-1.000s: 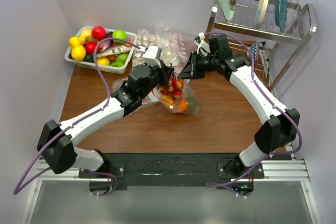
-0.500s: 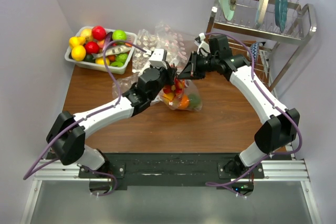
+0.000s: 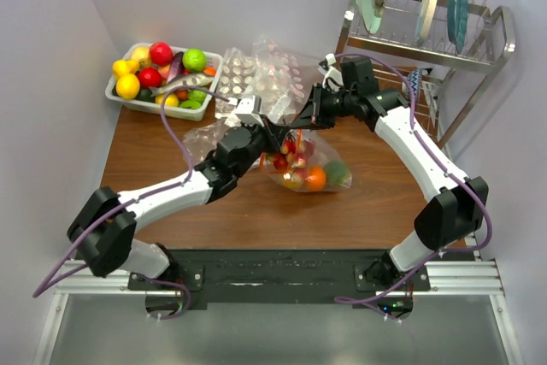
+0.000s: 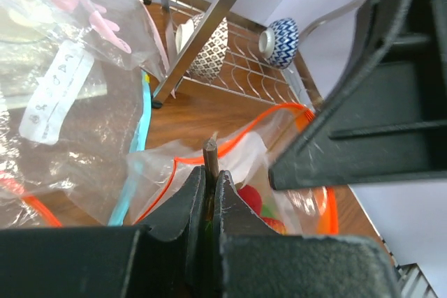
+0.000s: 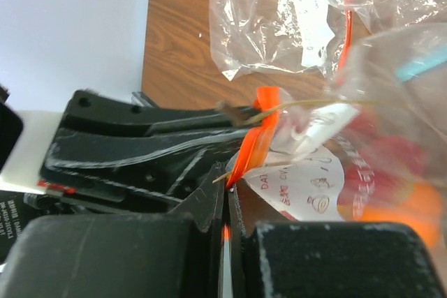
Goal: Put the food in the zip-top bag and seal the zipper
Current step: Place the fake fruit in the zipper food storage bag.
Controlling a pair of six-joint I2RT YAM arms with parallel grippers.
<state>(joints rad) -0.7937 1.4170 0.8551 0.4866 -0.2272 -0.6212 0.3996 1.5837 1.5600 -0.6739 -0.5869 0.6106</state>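
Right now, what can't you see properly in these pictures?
- Top view: whether the zipper is sealed; the left fingers and right fingers cover it.
- Right wrist view: the food in the zip-top bag, blurred behind crinkly plastic.
- Left wrist view: the bag's right part, blocked by the right fingers.

Crinkly clear plastic zip-top bag (image 3: 304,165)

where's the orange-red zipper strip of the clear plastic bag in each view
top external: orange-red zipper strip just above centre, at the upper-left edge of the clear plastic bag.
left wrist: thin arc across the middle.
right wrist: thick diagonal band at centre.
shared landmark: red toy fruit inside the bag.
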